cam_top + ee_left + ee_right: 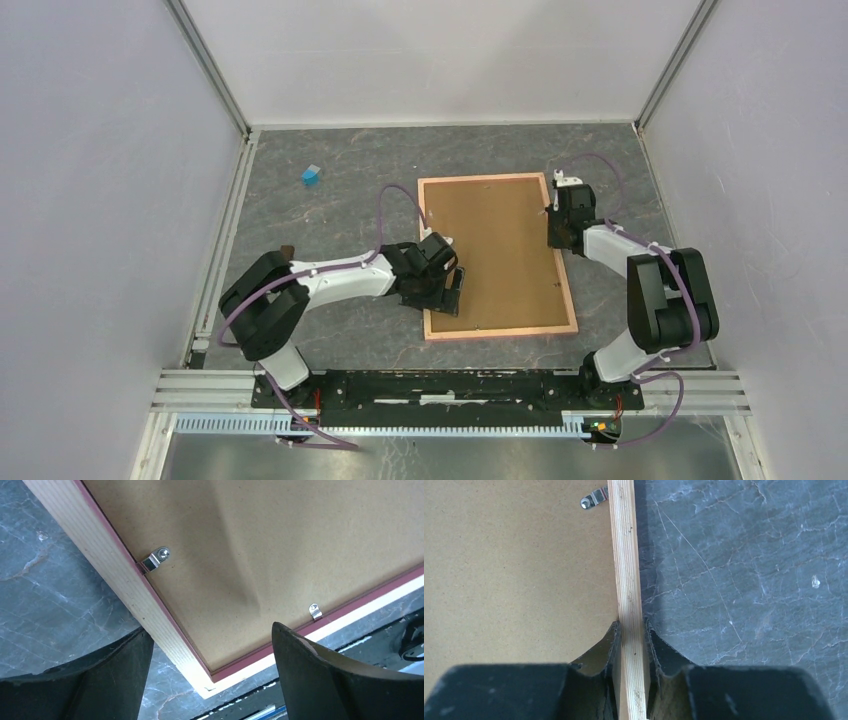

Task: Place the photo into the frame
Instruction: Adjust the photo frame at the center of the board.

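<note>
The frame lies face down in the middle of the table, its pale wooden rim around a brown backing board. The photo is out of view. My left gripper hangs open over the frame's near left corner. In the left wrist view the gripper has its fingers wide apart on either side of that corner of the frame, gripping nothing. My right gripper is at the right rim. The right wrist view shows the gripper shut on the rim of the frame, one finger on each side.
Metal clips hold the backing board to the rim. A small blue object lies at the back left. White walls enclose the table, and an aluminium rail runs along the near edge.
</note>
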Robot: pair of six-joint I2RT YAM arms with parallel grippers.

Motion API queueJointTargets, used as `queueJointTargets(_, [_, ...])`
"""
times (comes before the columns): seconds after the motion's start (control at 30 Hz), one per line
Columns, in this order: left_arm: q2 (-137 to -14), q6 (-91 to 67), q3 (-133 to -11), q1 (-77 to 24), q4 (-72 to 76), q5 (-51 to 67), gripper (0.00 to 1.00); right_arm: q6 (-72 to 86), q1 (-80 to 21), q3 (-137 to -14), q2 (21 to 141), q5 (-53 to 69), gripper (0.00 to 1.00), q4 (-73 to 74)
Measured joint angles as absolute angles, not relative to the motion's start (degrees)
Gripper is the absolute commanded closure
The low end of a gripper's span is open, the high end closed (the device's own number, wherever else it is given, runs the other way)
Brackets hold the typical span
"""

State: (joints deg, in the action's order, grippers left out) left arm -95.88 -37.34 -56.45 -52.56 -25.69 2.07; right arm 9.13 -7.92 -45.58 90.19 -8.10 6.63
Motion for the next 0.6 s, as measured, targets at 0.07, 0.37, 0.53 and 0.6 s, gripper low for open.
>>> queueJointTargets(0.07, [-94.63,-37.87,-56.14,-53.23,-25.89,2.44,0.07,7.88,-8.21,-46.48,90.96,-7.97,0.88,7.07])
queueJointTargets(0.37, [-94.98,-37.80,-72.20,-41.71,-28.34,-7.77,0.11,6.11,-8.23,-48.69,92.84,-6.13,0.95,7.55])
queueJointTargets(0.53, [-102.80,-36.99,-83.61,-36.60,-28.64,-14.72,0.12,5.98,-8.23,-48.69,92.84,-6.02,0.96,7.53])
queueJointTargets(0.6, [-106.85,-36.42,-86.63,-36.56,-28.95,-15.14,0.13,5.89,-8.21,-48.69,92.84,-5.98,0.96,7.53])
